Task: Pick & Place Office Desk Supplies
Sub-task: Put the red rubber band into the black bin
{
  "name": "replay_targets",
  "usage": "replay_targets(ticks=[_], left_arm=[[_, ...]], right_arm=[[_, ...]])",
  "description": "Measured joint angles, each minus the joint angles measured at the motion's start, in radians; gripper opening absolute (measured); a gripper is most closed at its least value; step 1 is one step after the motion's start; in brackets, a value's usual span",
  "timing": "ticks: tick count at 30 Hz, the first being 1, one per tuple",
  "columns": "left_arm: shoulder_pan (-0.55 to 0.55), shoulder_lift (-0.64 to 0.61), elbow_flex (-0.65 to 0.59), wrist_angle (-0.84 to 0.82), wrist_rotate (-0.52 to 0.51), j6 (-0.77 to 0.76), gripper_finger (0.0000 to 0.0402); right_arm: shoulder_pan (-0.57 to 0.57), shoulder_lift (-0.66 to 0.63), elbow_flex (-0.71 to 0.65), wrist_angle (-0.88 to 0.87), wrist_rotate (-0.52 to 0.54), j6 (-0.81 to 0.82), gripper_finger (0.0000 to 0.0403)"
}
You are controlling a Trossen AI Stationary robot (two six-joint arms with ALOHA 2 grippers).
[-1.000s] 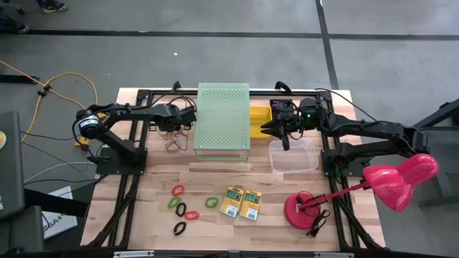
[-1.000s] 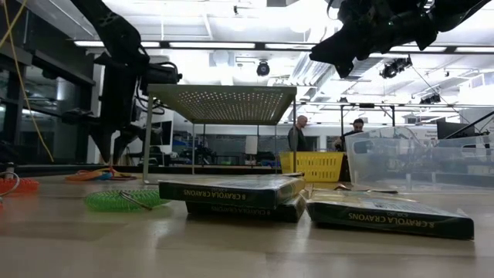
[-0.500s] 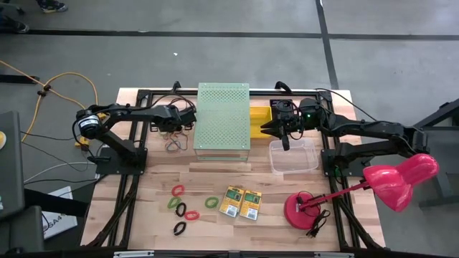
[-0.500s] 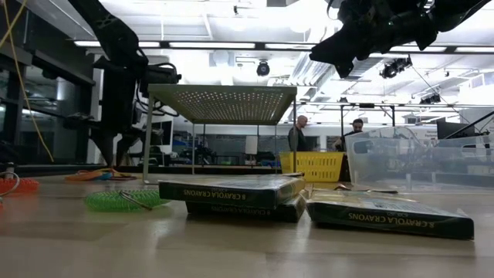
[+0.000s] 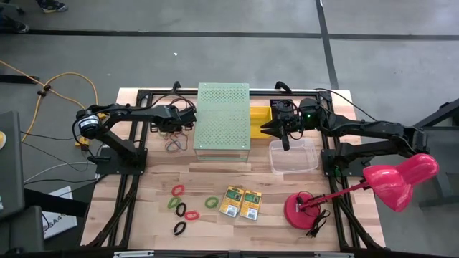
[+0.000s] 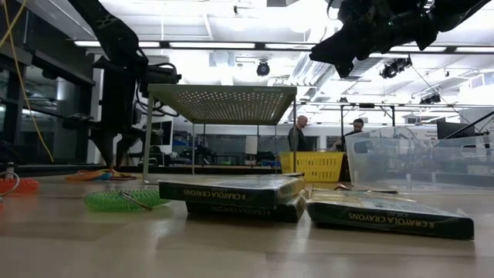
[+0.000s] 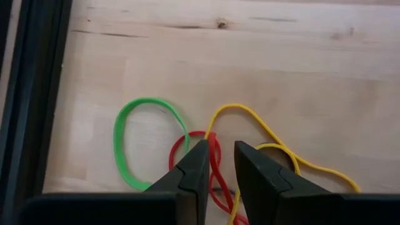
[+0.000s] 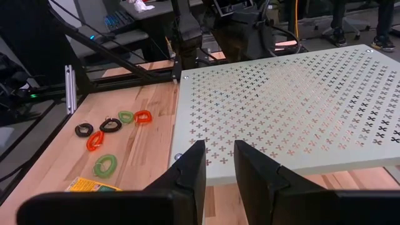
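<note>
My left gripper (image 7: 220,150) points steeply down at the far left of the table, beside the pale-green perforated box (image 5: 223,115). Its fingers stand a little apart just above thin bands lying flat on the wood: green (image 7: 134,140), red (image 7: 215,159) and yellow (image 7: 262,134). My right gripper (image 5: 275,132) hangs in the air at the box's right edge, open, with nothing between its fingers. Three flat crayon boxes (image 5: 231,202) (image 5: 250,204) lie near the front, two stacked and one beside them. Several coiled loops, red (image 5: 178,190), green (image 5: 211,202) and black (image 5: 179,228), lie to their left.
A clear plastic tub (image 5: 294,156) sits below my right gripper, with a yellow basket (image 5: 259,118) behind it against the perforated box. A pink desk lamp (image 5: 391,183) stands at the front right on its round base (image 5: 305,209). Black frame rails run along both table sides.
</note>
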Motion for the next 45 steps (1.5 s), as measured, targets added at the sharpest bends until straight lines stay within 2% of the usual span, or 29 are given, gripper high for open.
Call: replay_targets(ticks=[10, 35, 45], left_arm=[[-0.002, -0.001, -0.001, -0.047, 0.011, -0.017, 0.0069], [-0.002, -0.001, -0.001, -0.041, 0.007, -0.019, 0.0068], [-0.002, -0.001, -0.001, -0.04, 0.001, -0.019, 0.0013]], right_arm=[[0.0, 0.0, 0.0, 0.0, 0.0, 0.0, 0.0071], [0.0, 0.0, 0.0, 0.0, 0.0, 0.0, 0.0071], [0.0, 0.0, 0.0, 0.0, 0.0, 0.0, 0.0071]])
